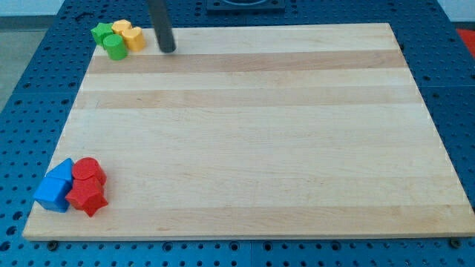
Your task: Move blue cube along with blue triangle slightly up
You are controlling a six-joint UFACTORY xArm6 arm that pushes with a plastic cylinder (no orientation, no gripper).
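A blue cube (51, 194) sits at the board's bottom left corner, with a blue triangle (64, 170) touching it just above. A red cylinder (88, 170) and a red star-shaped block (87, 196) press against their right side. My tip (168, 49) is at the view's top left, far above the blue blocks, just right of a yellow and green cluster.
A green star (101, 32), a green cylinder (114, 47), and two yellow blocks (130, 35) crowd the wooden board's (252, 133) top left corner. The board lies on a blue perforated table (30, 89).
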